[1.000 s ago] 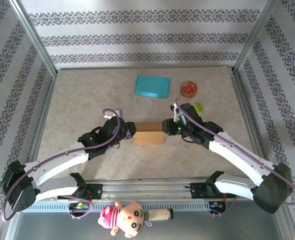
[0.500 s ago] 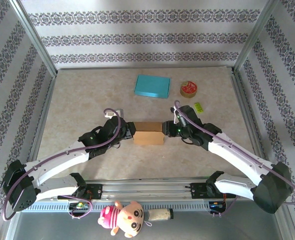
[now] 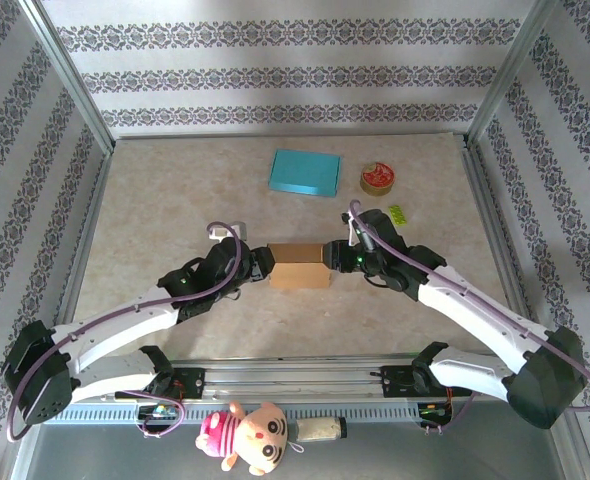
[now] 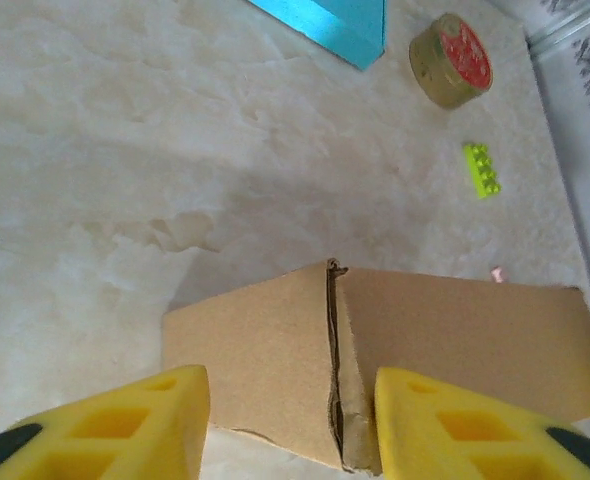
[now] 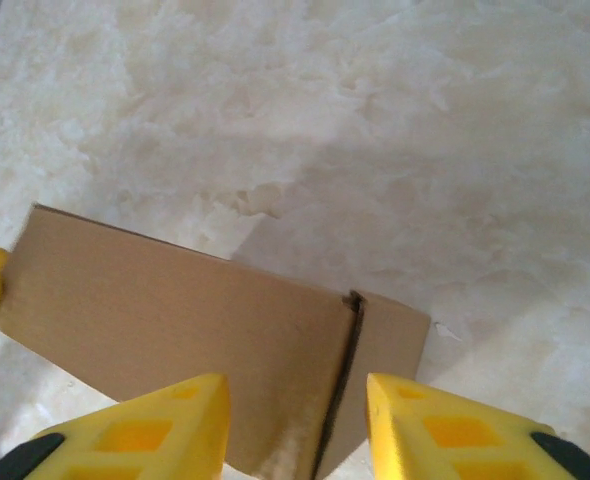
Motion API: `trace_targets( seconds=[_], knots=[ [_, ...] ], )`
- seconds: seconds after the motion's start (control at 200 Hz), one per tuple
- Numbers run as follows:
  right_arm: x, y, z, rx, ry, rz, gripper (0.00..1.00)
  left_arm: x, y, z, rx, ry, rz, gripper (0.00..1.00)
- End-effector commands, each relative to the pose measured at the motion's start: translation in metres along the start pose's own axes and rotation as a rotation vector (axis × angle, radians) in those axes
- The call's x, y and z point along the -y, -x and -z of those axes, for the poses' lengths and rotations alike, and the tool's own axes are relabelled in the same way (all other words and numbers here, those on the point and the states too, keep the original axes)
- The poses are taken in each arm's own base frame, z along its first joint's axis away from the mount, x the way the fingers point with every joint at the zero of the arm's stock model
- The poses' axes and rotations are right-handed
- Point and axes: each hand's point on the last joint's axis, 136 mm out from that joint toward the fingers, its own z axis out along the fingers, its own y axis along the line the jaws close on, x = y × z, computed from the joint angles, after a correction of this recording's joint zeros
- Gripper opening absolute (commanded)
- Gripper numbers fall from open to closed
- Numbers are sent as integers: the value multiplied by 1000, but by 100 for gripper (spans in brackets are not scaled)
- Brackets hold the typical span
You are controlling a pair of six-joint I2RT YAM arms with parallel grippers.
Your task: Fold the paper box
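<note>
Nearest you, on the front rail: a pink plush toy [image 3: 245, 435].

Mid-table: the paper box [image 3: 298, 266], brown card, lies flat between your two arms. Its top is closed, with a seam across it near each end.

Your left gripper [image 3: 263, 266] sits at the box's left end. In the left wrist view its yellow fingers [image 4: 105, 425] stand well apart, with the box's end showing in the gap. It is released, nothing clamped. You can't tell whether the tips brush the card.

Your right gripper [image 3: 332, 256] mirrors it at the right end: fingers [image 5: 140, 435] spread, box end between them, no grasp.

Beyond the box, on the table [image 3: 165, 190]: a green brick [image 3: 398, 213] just past the right wrist, then a red-topped round tin [image 3: 377, 179]. Left of the tin lies a flat teal packet [image 3: 303, 172].
</note>
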Motion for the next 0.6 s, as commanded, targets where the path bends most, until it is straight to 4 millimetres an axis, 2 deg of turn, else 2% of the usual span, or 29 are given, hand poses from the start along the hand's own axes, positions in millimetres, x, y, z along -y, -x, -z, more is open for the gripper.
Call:
trace_targets(
  seconds=[0.0, 0.09, 0.2, 0.35, 0.52, 0.595],
  knots=[
    [-13, 20, 16, 44, 29, -5, 43, -3, 14, 12, 29, 30, -49, 53],
    [-13, 23, 16, 44, 31, -9, 44, 7, 25, 19, 71, -4, -42, 54],
    [-4, 14, 9, 23, 2, -14, 45, 5, 27, 19, 77, 2, -36, 53],
    [8, 2, 2, -5, -31, -23, 44, 8, 19, 14, 39, -20, -27, 32],
    [12, -5, -1, -26, -37, -19, 37, 10, 7, 8, -25, -26, -29, 17],
    [11, -6, -1, -31, -31, -20, 35, 12, 4, 6, -44, -33, -27, 14]
  ],
)
